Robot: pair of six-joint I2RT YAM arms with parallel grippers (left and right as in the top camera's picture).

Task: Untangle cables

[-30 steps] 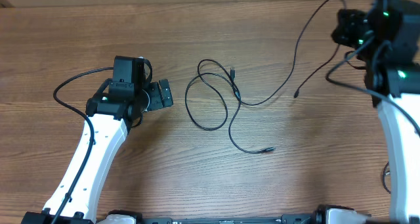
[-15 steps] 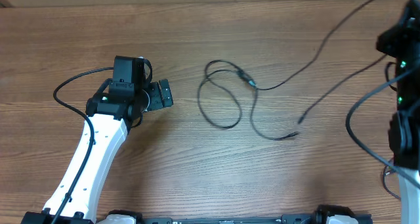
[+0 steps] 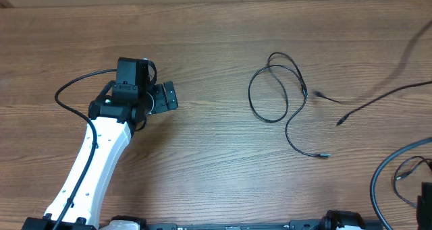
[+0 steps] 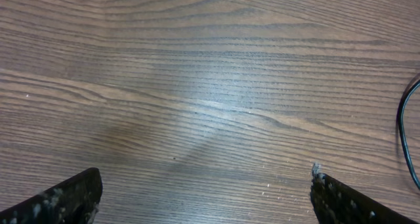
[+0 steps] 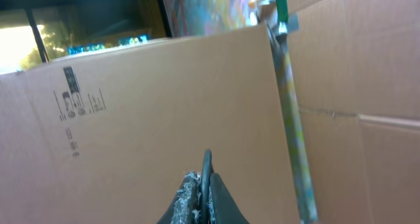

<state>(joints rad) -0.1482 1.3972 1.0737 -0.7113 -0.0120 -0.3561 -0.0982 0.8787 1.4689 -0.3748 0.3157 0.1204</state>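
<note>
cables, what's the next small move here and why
Probably carry the right gripper farther right, away from the looped cable: the right gripper is shut on the other cable, whose end lies close beside that loop.

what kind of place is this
Probably a robot test bench in a lab or storeroom: a wood-grain table, a white robot arm, loose cables, and cardboard boxes close by.
</note>
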